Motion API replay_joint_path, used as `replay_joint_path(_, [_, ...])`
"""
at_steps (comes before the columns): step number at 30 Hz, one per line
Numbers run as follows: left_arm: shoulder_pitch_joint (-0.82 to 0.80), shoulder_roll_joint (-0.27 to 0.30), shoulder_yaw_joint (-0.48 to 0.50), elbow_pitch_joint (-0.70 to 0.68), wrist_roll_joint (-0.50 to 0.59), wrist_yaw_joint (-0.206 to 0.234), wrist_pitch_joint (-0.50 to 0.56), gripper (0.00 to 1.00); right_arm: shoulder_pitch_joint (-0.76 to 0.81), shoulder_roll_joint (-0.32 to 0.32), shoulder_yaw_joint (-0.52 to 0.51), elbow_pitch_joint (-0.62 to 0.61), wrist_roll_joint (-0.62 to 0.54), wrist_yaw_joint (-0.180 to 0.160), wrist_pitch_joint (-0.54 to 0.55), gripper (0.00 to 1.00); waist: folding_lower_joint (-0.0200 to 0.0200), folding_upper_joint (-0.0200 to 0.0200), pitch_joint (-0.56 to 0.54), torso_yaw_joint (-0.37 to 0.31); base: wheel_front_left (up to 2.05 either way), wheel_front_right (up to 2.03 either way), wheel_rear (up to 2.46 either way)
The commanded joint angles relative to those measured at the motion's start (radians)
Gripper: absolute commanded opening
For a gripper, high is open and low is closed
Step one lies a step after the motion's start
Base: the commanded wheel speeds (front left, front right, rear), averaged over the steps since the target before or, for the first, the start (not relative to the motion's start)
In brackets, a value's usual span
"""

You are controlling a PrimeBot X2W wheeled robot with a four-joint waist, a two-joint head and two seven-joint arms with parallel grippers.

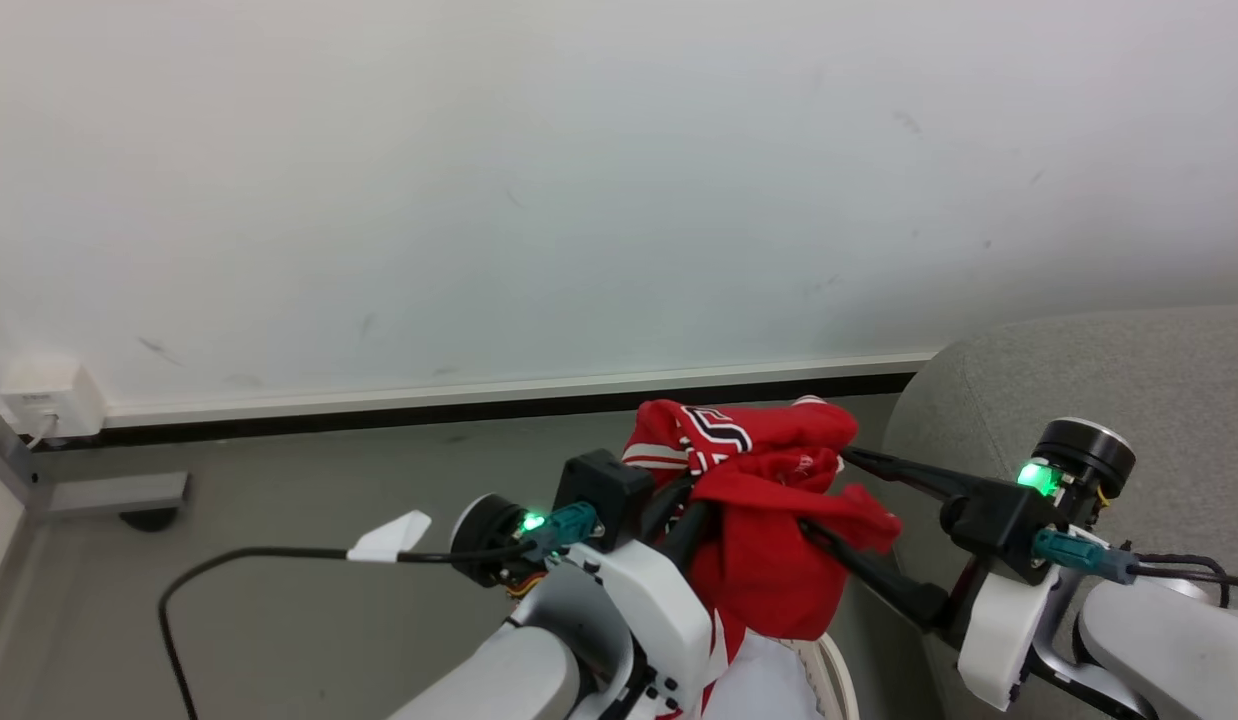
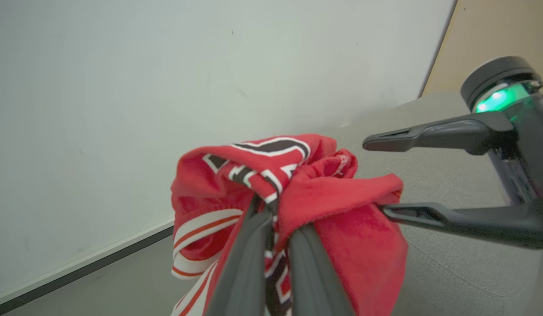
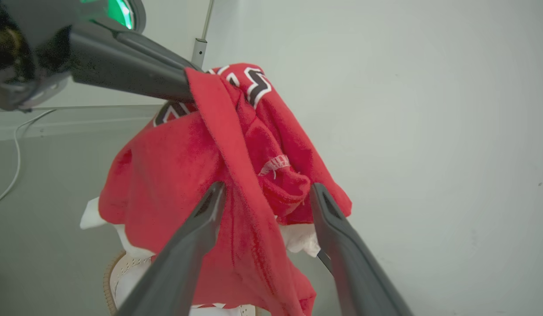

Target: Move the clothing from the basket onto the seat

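Note:
The clothing (image 1: 769, 540), a bright red bundle with white stripes and black-and-white lettering, hangs in the air above the basket (image 1: 841, 680). My left gripper (image 2: 268, 206) is shut on the clothing (image 2: 350, 245) near its top, fingertips buried in the folds. From the right, my right gripper (image 1: 827, 490) stands open, its two fingers straddling a hanging fold of the clothing (image 3: 166, 184). Its lower finger touches the fabric in the left wrist view. Just to the right stands the light-grey seat (image 1: 1079, 380). The basket rim (image 3: 110, 272) shows below the bundle.
A pale wall with a dark baseboard (image 1: 479, 410) runs behind. A white wall socket (image 1: 49, 400) and a grey frame foot (image 1: 109, 495) sit at the far left. A black cable (image 1: 229, 558) loops over the grey floor. White fabric (image 1: 769, 680) lies in the basket.

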Motion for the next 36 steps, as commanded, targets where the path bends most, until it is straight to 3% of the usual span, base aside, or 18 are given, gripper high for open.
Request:
replay_joint_path(1, [-0.009, -0.004, -0.001, -0.001, -0.009, -0.005, 0.002, 0.00, -0.016, 0.010, 0.010, 0.013, 0.014, -0.002, -0.003, 1.00, -0.0001, 0.0000, -0.001, 0.006, 0.00, 0.00, 0.00])
replay_joint_path(8, [-0.016, -0.041, -0.040, 0.005, -0.024, -0.048, 0.007, 0.00, -0.068, 0.106, 0.067, 0.137, 0.055, -0.002, -0.027, 1.00, -0.0001, 0.0000, -0.012, 0.027, 0.00, 0.00, 0.00])
replay_joint_path(14, [-0.019, -0.066, -0.053, 0.017, -0.042, -0.069, 0.000, 0.00, 0.002, 0.163, 0.071, 0.173, 0.055, -0.002, 0.010, 1.00, -0.0001, 0.0000, -0.022, 0.044, 0.00, 0.00, 0.00])
replay_joint_path(15, [-0.019, -0.068, -0.054, 0.018, -0.044, -0.072, -0.001, 0.00, 0.004, 0.166, 0.070, 0.175, 0.053, -0.002, 0.011, 0.46, -0.0001, 0.0000, -0.023, 0.047, 0.00, 0.00, 0.00])
replay_joint_path(16, [-0.018, -0.069, -0.054, 0.020, -0.047, -0.075, -0.001, 0.00, 0.015, 0.171, 0.070, 0.172, 0.063, -0.002, 0.009, 0.00, -0.0001, 0.0000, -0.023, 0.049, 0.00, 0.00, 0.00])
replay_joint_path(21, [-0.013, -0.056, -0.050, 0.030, -0.054, -0.070, -0.004, 0.00, 0.015, 0.169, 0.070, 0.174, 0.085, -0.002, -0.049, 0.00, -0.0001, 0.0000, -0.025, 0.051, 0.00, 0.00, 0.00])
replay_joint_path(22, [-0.013, -0.052, -0.048, 0.031, -0.052, -0.067, -0.009, 0.17, 0.012, 0.168, 0.070, 0.179, 0.092, -0.002, -0.061, 0.00, -0.0001, 0.0000, -0.024, 0.050, 0.00, 0.00, 0.00])
replay_joint_path(24, [-0.011, -0.044, -0.042, 0.035, -0.045, -0.058, -0.016, 0.65, 0.001, 0.162, 0.070, 0.192, 0.105, -0.002, -0.080, 0.00, -0.0001, 0.0000, -0.023, 0.047, 0.00, 0.00, 0.00])
replay_joint_path(25, [-0.009, -0.042, -0.040, 0.037, -0.043, -0.054, -0.020, 0.95, -0.004, 0.158, 0.070, 0.201, 0.117, -0.002, -0.090, 0.00, -0.0001, 0.0000, -0.023, 0.045, 0.00, 0.00, 0.00])
replay_joint_path(26, [-0.005, -0.040, -0.036, 0.040, -0.045, -0.049, -0.021, 1.00, -0.008, 0.154, 0.069, 0.209, 0.130, -0.002, -0.098, 0.00, -0.0001, 0.0000, -0.022, 0.043, 0.00, 0.00, 0.00])
replay_joint_path(36, [0.020, -0.025, -0.035, 0.061, -0.040, -0.032, -0.048, 1.00, -0.037, 0.097, -0.002, 0.244, 0.180, -0.002, -0.125, 0.00, -0.0001, 0.0000, -0.001, -0.001, 0.00, 0.00, 0.00])
